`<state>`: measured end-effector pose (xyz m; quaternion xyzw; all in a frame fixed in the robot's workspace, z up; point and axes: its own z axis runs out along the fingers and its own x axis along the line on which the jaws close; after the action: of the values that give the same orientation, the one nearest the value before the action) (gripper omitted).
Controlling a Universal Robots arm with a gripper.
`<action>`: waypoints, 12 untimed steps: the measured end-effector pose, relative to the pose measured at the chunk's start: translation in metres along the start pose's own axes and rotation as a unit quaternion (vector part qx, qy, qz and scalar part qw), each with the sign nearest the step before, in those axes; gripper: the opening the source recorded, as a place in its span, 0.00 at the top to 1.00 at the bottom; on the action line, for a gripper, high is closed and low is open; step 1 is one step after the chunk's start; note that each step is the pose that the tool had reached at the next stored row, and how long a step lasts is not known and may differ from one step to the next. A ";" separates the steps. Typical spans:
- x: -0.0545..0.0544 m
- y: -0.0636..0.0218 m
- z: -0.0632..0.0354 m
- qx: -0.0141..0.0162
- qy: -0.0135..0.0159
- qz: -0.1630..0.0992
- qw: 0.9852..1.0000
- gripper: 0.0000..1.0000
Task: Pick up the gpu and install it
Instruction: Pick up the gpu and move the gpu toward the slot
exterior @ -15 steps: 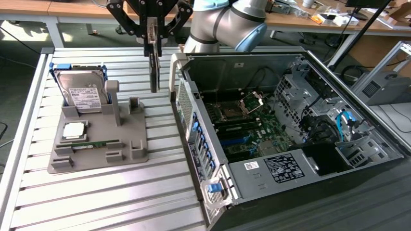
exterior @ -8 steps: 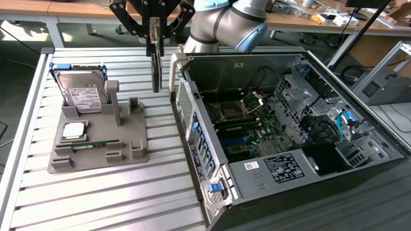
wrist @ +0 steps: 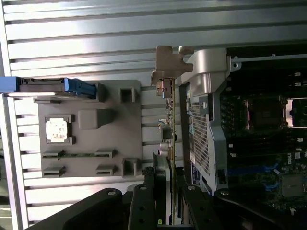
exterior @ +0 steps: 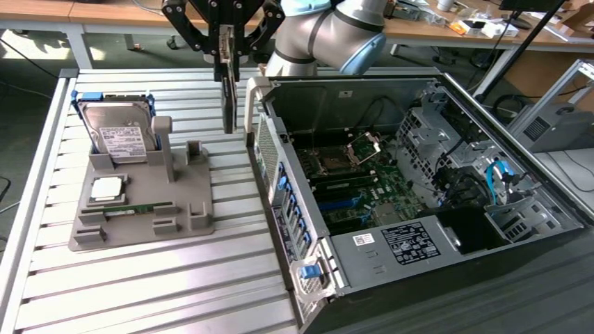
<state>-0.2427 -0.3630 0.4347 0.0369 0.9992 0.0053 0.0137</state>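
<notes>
I have the gpu (exterior: 228,97) grasped in the jaws by its upper edge. It hangs edge-on above the tabletop (exterior: 139,292), between the grey parts holder (exterior: 139,223) and the open computer case (exterior: 288,202). Pickup looks done; seating it on the motherboard (exterior: 357,188) remains.

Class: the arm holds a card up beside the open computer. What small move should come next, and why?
Probably carry it sideways over the case wall, toward the exterior view's right. The black gripper is shut on the thin dark gpu card, which hangs upright, clear of the grey parts stand, but just outside the open silver computer case.
</notes>
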 end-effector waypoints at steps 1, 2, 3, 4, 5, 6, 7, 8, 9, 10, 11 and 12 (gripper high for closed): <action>-0.001 0.0001 0.0000 0.000 0.000 0.000 1.000 0.73; -0.001 0.0001 0.0000 0.000 0.000 0.000 1.000 0.73; -0.002 0.0001 0.0001 0.000 0.000 0.000 1.000 0.73; -0.003 0.0002 0.0001 0.000 0.000 0.000 1.000 0.73; -0.003 0.0003 0.0001 0.000 0.000 0.000 1.000 0.73; -0.004 0.0003 0.0001 0.000 0.000 0.000 1.000 0.73; -0.004 0.0003 0.0001 0.000 0.000 0.000 1.000 0.73; -0.005 0.0004 0.0001 0.000 0.000 0.000 1.000 0.73; -0.006 0.0004 0.0002 0.000 0.000 0.000 1.000 0.73; -0.006 0.0005 0.0002 0.000 0.000 0.000 1.000 0.73; -0.007 0.0005 0.0002 0.000 0.000 0.000 1.000 0.73; -0.007 0.0005 0.0002 0.000 0.000 0.000 1.000 0.73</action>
<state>-0.2354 -0.3630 0.4347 0.0369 0.9992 0.0052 0.0137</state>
